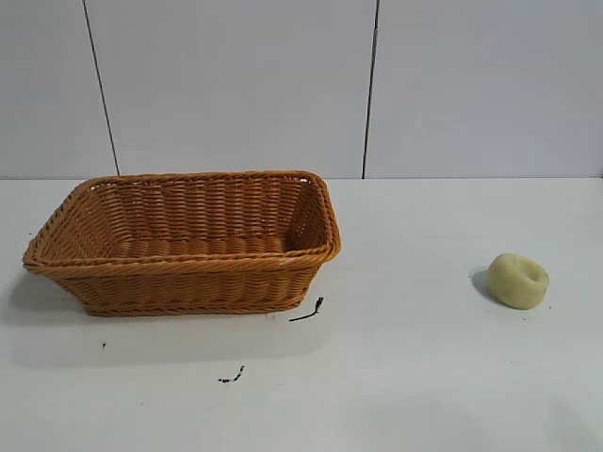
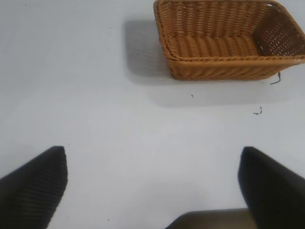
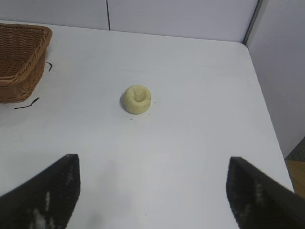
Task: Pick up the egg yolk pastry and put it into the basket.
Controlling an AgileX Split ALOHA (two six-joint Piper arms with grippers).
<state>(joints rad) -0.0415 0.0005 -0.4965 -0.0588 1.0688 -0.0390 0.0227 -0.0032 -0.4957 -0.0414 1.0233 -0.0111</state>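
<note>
A plain white table (image 1: 424, 377) fills the scene, backed by a pale panelled wall (image 1: 236, 85) with thin dark seams. The egg yolk pastry (image 1: 517, 281) sits on the bare table at the right side of the exterior view, a small rounded yellow-green lump with a dimple in its top, casting a short shadow to its left. Nothing touches it and nothing lies beside it; open white table runs between it and the basket (image 1: 188, 268), which stands well apart at the left. The basket is a large rectangular orange-brown wicker one with flared sides and a braided rim, upright, and nothing shows inside it. Two small dark scraps lie on the table near the basket's near right corner: one curved scrap (image 1: 308, 312) just beside the corner, and another small scrap (image 1: 232, 377) nearer the camera. Neither arm appears in the exterior view. In the right wrist view, the right gripper (image 3: 152, 191) hangs above the table with its jaws spread wide, the pastry (image 3: 137, 99) farther off between their lines, untouched, and the basket's corner (image 3: 19, 62) at the edge. In the left wrist view, the left gripper (image 2: 152, 186) likewise has its jaws spread wide over bare table, with the basket (image 2: 224, 67) well beyond it.
</note>
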